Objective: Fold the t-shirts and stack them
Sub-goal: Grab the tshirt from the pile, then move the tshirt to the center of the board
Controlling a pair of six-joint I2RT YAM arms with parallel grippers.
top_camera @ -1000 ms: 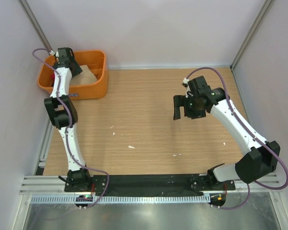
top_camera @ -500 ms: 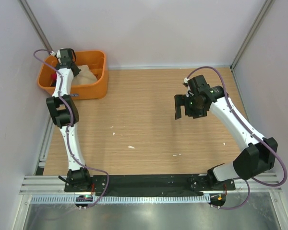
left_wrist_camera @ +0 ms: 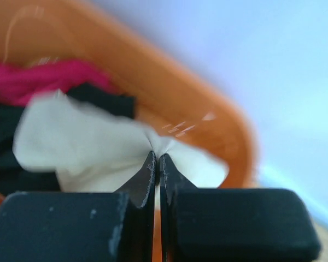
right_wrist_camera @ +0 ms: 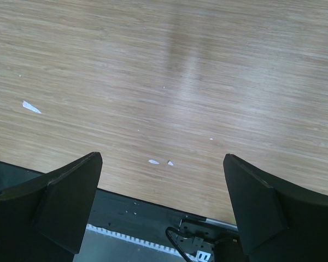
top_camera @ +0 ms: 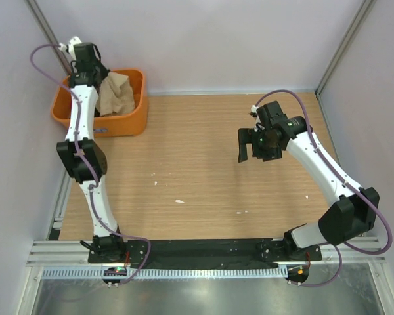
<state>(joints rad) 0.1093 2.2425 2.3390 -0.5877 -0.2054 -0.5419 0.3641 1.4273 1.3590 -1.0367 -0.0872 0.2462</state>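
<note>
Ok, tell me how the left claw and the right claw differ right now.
The left claw is shut on a beige t-shirt; the right claw is open and holds nothing. The left claw is above the orange bin; the right claw hangs over bare wooden table. Both are black.

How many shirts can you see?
3: a beige shirt pinched by the left gripper, hanging over the orange bin; a pink shirt and a black shirt lying inside it. More may be hidden underneath.
</note>
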